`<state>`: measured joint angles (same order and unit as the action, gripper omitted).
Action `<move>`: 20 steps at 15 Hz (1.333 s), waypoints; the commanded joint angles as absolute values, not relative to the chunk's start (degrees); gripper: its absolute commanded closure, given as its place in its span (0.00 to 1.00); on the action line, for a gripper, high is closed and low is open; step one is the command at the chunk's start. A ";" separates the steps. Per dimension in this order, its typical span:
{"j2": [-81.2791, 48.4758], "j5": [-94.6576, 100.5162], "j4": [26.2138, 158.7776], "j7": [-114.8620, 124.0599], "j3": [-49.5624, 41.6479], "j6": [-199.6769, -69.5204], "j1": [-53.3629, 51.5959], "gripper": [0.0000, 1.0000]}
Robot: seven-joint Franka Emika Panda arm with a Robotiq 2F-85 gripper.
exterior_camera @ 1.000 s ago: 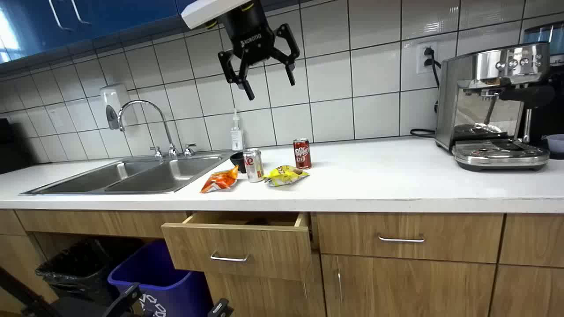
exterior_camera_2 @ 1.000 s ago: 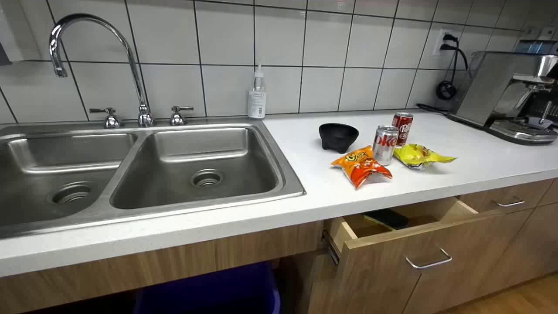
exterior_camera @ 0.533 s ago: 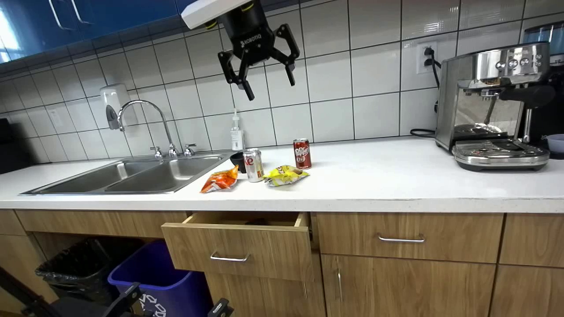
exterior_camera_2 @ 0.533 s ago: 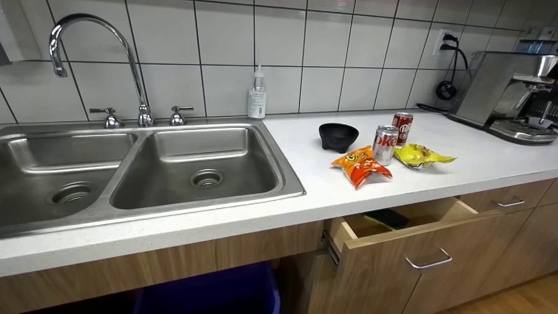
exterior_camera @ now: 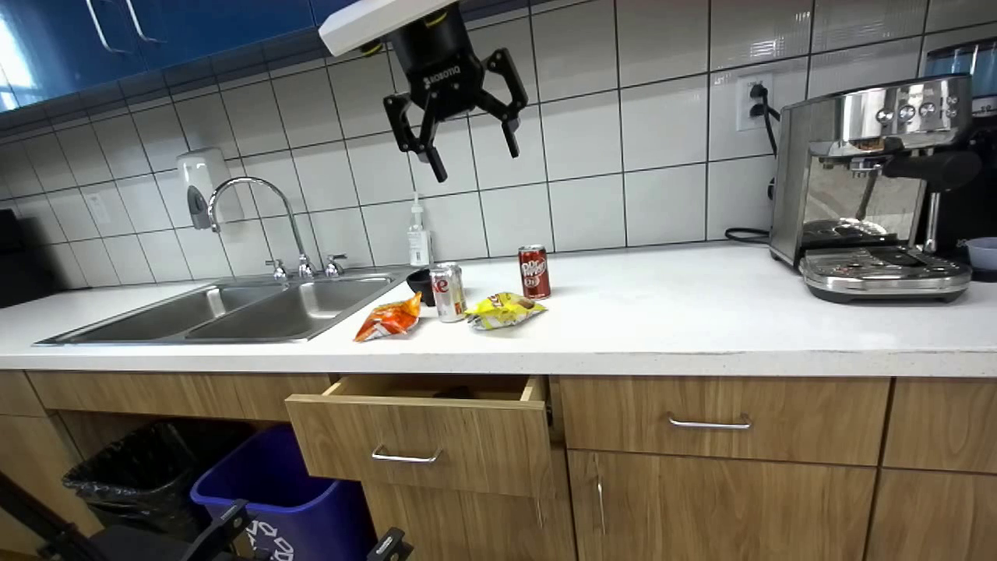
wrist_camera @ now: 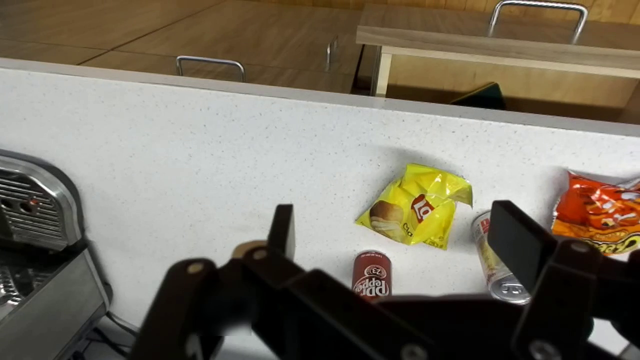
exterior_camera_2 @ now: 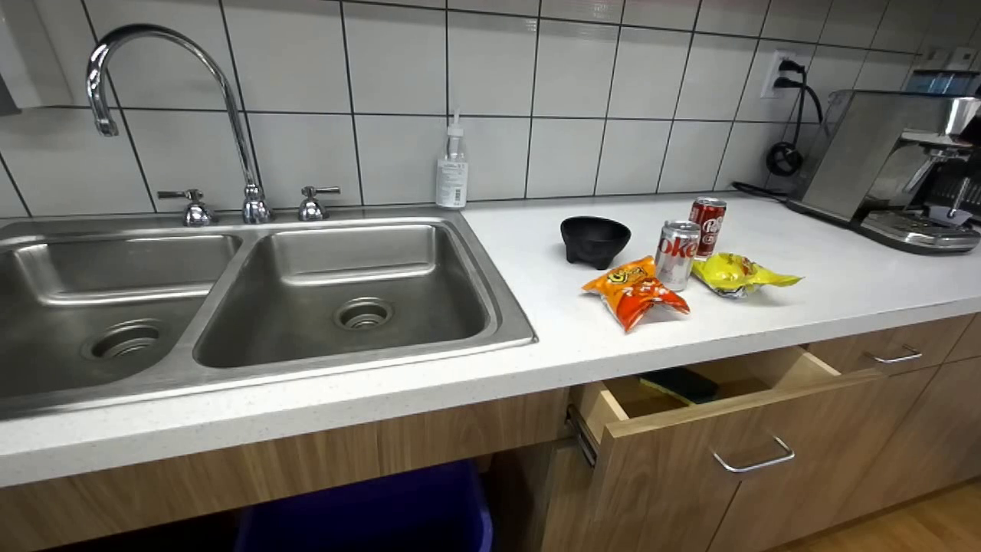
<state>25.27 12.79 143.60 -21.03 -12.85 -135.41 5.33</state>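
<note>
- Hovering w/ end effector (exterior_camera: 477, 164) released, w/ jaws spread wide, well above surface (exterior_camera: 685, 312) & well apart from all items on it.
- Framing yellow chip bag (wrist_camera: 420, 212) btwn fingertips (wrist_camera: 515, 235) in wrist view; actual pos. on surface, well below.
- Near yellow bag, toward tiled wall (exterior_camera_2: 575, 61): red Dr Pepper can (wrist_camera: 372, 272), upright; partly hidden behind end effector in wrist view.
- Btwn yellow bag & orange snack bag (exterior_camera_2: 636, 293): silver Coke can (exterior_camera_2: 677, 257), upright; contact w/ either bag unclear.
- Near orange bag, again toward wall: black bowl (exterior_camera_2: 595, 239).
- By wall, at corner of dbl. sink (exterior_camera_2: 510, 326): pump bottle (exterior_camera_2: 452, 180); behind sink, chrome faucet (exterior_camera_2: 255, 205).
- Well apart from cans & bags, on side away from sink: espresso machine (exterior_camera_2: 843, 169).
- Below surface's front edge, in both ext. views: drawer (exterior_camera_2: 674, 468) pulled partway out, w/ dark sponge-like item (exterior_camera_2: 682, 385) inside.
- Lower still, in an ext. view: blue bin (exterior_camera: 327, 514) just beside black-bagged bin (exterior_camera: 128, 487).
</note>
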 commanded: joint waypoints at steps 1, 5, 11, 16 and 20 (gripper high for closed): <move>24.16 11.40 145.15 -21.79 -12.18 -137.27 4.65 0.00; 21.33 9.76 146.79 -21.93 -12.26 -140.18 3.26 0.00; 16.30 6.06 148.15 -22.72 -11.60 -145.42 1.12 0.00; 12.73 4.03 149.02 -23.60 -10.83 -148.48 0.22 0.00; 9.44 3.07 149.66 -24.42 -10.28 -150.82 0.15 0.00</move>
<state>11.68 4.90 149.32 -21.83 -10.97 -148.38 -0.12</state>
